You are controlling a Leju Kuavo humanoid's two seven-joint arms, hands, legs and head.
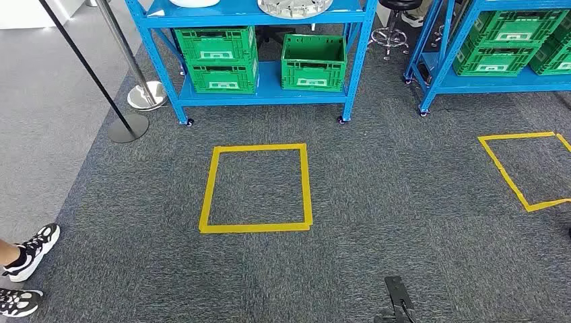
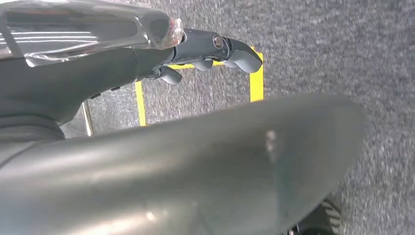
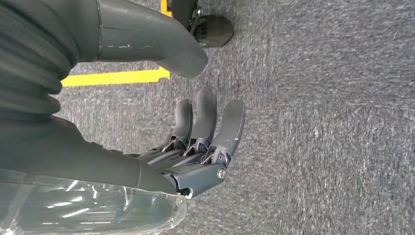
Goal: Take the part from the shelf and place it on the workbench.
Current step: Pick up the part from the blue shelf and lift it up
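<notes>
Round silver metal part (image 1: pixel 294 7) on the top board of the blue steel shelf (image 1: pixel 259 93), green slotted plastic crates (image 1: pixel 313 62) below; yellow tape square (image 1: pixel 256 188) on coarse grey carpet; left hand (image 2: pixel 205 54) and right hand (image 3: pixel 195 142) released, fingers apart, grasping nothing.

No legible text, label, brand or number appears in any view; the white panels on the green crates (image 1: pixel 222 57), upper centre of the head view, carry nothing readable.
</notes>
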